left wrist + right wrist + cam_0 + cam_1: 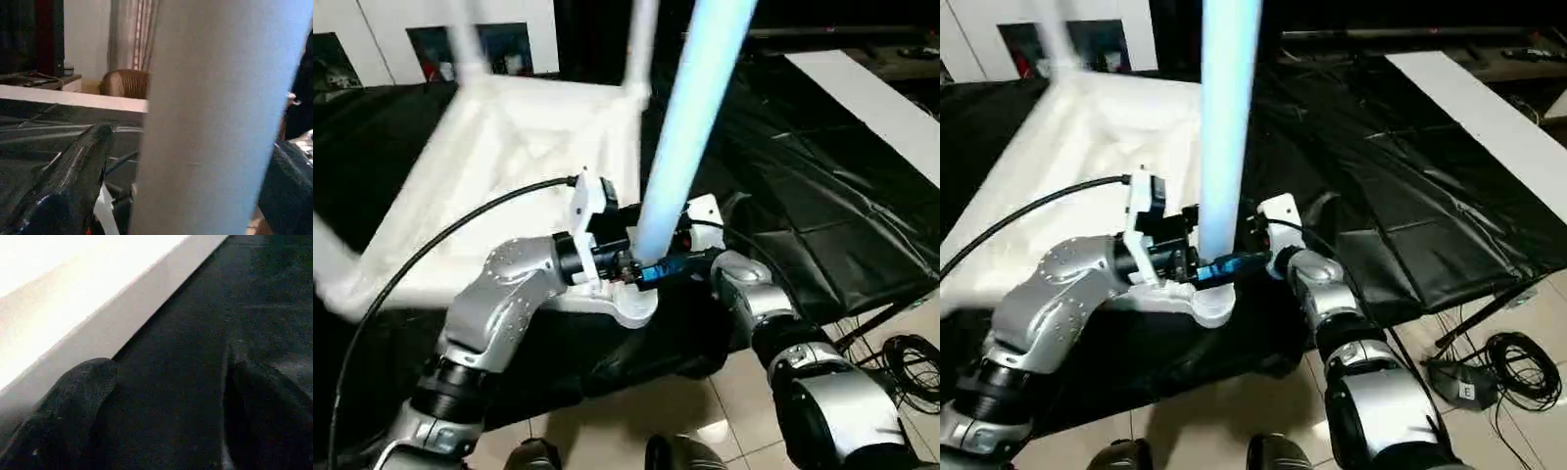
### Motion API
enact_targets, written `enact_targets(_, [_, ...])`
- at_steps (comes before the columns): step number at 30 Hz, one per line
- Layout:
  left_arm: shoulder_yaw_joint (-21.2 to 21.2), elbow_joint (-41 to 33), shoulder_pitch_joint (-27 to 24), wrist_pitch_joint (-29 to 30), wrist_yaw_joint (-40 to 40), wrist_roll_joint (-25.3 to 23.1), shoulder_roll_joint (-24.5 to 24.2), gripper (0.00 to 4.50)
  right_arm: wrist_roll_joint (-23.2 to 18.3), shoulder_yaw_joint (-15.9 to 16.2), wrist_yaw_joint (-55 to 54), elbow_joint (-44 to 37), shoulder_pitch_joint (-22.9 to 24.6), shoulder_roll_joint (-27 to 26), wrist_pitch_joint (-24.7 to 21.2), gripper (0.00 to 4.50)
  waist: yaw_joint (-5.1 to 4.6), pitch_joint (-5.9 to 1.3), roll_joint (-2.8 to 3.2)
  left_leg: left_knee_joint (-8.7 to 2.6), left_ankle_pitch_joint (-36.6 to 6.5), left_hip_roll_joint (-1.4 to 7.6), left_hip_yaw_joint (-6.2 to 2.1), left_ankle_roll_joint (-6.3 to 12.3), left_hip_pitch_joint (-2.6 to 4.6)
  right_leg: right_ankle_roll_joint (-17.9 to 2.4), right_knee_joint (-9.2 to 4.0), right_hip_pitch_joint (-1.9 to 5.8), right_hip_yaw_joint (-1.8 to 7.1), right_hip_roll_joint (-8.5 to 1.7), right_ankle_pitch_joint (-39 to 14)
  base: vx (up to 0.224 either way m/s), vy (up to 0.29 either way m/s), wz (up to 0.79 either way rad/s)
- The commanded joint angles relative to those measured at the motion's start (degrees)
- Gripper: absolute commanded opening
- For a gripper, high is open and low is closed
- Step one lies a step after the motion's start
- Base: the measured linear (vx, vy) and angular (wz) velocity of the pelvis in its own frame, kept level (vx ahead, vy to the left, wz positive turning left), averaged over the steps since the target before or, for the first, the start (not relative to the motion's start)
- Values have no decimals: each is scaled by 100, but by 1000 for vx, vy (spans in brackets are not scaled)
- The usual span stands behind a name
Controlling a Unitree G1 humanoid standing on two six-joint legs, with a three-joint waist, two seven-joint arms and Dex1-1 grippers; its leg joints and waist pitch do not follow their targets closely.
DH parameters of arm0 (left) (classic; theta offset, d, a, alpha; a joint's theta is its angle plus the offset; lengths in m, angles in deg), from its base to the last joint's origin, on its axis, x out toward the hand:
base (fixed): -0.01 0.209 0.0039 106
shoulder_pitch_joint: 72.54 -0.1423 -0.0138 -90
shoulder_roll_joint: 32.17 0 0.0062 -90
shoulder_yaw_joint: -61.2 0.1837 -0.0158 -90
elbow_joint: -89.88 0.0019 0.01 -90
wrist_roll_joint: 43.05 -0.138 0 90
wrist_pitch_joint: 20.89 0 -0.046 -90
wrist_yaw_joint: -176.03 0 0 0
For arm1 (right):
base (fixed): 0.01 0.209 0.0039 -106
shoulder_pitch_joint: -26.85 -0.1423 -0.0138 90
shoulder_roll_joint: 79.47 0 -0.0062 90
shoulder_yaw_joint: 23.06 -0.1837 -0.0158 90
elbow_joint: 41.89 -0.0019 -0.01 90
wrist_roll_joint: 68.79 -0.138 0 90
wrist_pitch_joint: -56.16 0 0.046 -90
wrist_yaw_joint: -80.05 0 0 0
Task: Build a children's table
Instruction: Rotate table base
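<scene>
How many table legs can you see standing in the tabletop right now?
4. One leg rises from the near corner between the grippers; two more, a blurred leg and another, stand at the far corners. A fourth stands at the near left corner, blurred at the picture's left edge.

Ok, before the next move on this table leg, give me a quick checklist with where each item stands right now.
1. Near leg stands upright at the near corner socket: ok.
2. Leg pushed fully home in that socket: cannot tell, the grippers hide its base.
3. Left gripper open, a finger on each side of the leg: ok.
4. Right gripper open and holding nothing, over the black cover beside the table top: ok.
5. Two far legs upright on the upturned top: ok.
6. Left arm's cable apart from the near leg: ok.
</scene>
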Motion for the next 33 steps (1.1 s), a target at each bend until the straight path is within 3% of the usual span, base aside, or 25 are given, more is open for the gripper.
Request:
enact_targets(1, [262,185,180,-194,132,-248,203,441,155,384,367,-99,76,-301,107,450,43,-520,71,-373,-1258,54,-32,131,91,-1331,-400,354,234,-335,-1103,0,0,0])
enact_targets(5, [288,573,322,-475,448,-667,231,441,250,356,58,-15,46,-242,186,450,45,-526,68,-368,-1279,50,-29,166,100,-1339,-409,355,234,-339,-1111,0,0,0])
enact_targets(8, [193,1098,503,-801,806,-1138,121,441,208,129,-372,51,-35,-93,212,450,51,-522,69,-378,-1307,51,-35,143,106,-1297,-425,350,231,-339,-1213,0,0,0])
enact_targets(11, [135,1201,520,-929,818,-1255,-19,441,122,-7,-501,24,-62,6,244,450,46,-525,64,-382,-1372,43,-53,86,81,-1217,-425,377,223,-358,-1394,0,0,0])
enact_targets(12, [46,1265,521,-1025,826,-1365,-90,441,55,-106,-507,-31,-67,90,257,450,57,-545,66,-373,-1366,45,-48,77,107,-1182,-434,358,227,-363,-1449,0,0,0])
enact_targets(21, [-170,1571,512,-1133,1098,-1664,-480,441,-141,-338,-453,-506,107,517,295,450,81,-565,65,-363,-1327,46,-33,90,110,-1252,-407,353,224,-342,-1283,0,0,0])
enact_targets(28, [-376,1738,398,-1213,1303,-1858,-784,441,-234,-307,180,-1625,813,1006,39,450,144,-609,46,-342,-1087,47,-25,192,100,-1238,-387,379,226,-322,-993,0,0,0])
enact_targets(33, [-330,1070,22,-858,1009,-1584,-872,441,-287,-176,593,-2645,1433,1326,-388,450,218,-635,29,-326,-856,71,-13,303,103,-1356,-345,385,233,-338,-664,0,0,0])
